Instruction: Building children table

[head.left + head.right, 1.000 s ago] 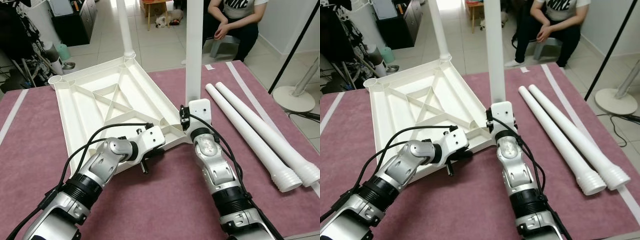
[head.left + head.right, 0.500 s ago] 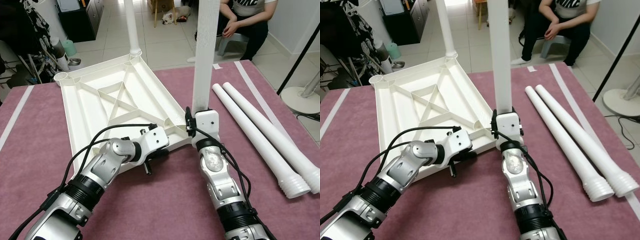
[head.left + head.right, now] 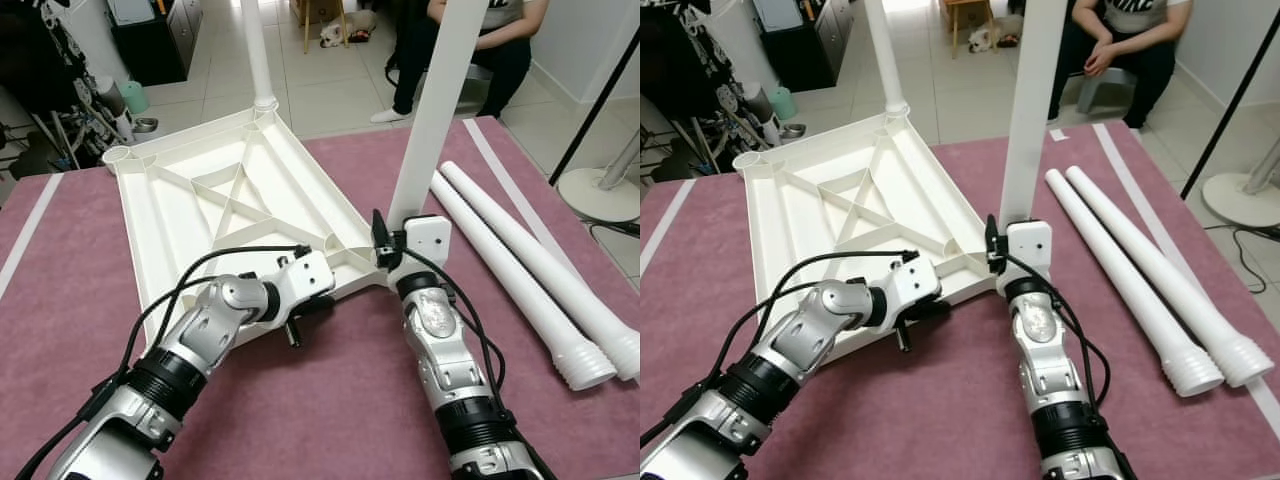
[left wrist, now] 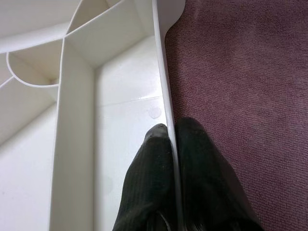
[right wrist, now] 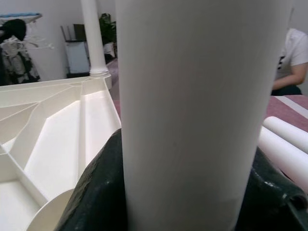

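Upturned white tabletop (image 3: 200,215) lies on mat (image 3: 60,300). Left gripper (image 4: 169,139) fingers clamped on its near rim. Right gripper (image 3: 395,245) fingers clamped around tilted leg (image 3: 435,110) at the tabletop's near right corner.

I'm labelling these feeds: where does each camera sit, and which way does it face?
Eye views: head, facing down at the upturned tabletop; both arms show.
Left wrist: along the left gripper, clamped on the tabletop's rim.
Right wrist: along the right gripper, gripping the table leg.
Shared: tabletop, leg.
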You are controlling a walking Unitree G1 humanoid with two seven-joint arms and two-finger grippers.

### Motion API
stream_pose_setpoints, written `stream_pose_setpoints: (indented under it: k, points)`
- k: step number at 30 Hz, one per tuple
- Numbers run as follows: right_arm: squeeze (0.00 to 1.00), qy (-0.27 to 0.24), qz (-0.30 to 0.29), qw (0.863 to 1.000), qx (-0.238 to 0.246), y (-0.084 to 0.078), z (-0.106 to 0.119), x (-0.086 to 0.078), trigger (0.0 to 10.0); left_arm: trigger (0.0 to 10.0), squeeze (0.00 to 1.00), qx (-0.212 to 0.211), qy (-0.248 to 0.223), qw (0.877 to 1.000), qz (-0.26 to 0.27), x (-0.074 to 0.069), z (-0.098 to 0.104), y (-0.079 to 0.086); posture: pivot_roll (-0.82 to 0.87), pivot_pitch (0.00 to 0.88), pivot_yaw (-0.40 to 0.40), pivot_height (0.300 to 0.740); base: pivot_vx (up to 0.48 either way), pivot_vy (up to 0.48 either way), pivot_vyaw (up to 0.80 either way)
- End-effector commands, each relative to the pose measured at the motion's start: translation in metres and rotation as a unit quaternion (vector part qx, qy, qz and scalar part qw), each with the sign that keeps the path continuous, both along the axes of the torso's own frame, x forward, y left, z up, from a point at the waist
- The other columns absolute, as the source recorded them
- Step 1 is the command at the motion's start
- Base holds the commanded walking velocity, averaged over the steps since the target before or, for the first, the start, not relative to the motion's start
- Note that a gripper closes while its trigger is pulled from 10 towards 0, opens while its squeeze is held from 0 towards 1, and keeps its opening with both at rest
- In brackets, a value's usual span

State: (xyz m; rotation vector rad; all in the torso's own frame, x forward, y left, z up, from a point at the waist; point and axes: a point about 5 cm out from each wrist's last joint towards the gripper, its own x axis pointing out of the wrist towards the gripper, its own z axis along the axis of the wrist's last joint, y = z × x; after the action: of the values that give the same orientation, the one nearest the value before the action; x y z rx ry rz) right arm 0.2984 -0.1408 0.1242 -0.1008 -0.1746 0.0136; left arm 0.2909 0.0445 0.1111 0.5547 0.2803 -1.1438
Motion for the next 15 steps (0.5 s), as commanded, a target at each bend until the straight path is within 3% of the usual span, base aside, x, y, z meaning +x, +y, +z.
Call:
stream_pose_setpoints:
  k: [1,5,11,15]
  points:
    - [0.0,0.117,-0.048,0.992,-0.002,-0.015,-0.048,-0.012,10.0,10.0,0.0,0.008,-0.049,0.998,0.03,0.009,0.01,0.006,-0.09,0.001,0.174,0.74,0.0,0.0,0.0]
    - [0.0,0.131,-0.122,0.984,-0.007,-0.014,-0.059,-0.016,10.0,10.0,0.0,0.007,-0.048,0.998,0.031,0.009,0.01,0.006,-0.09,0.0,0.174,0.74,0.0,0.0,0.0]
    - [0.0,0.136,-0.183,0.973,-0.025,-0.013,-0.062,-0.018,10.0,10.0,0.0,0.008,-0.048,0.998,0.029,0.01,0.01,0.005,-0.09,0.0,0.177,0.74,0.0,0.0,0.0]
    - [0.0,0.143,-0.228,0.963,-0.001,-0.012,-0.064,-0.018,10.0,10.0,0.0,0.009,-0.048,0.999,0.025,0.009,0.01,0.004,-0.09,0.0,0.178,0.74,0.0,0.0,0.0]
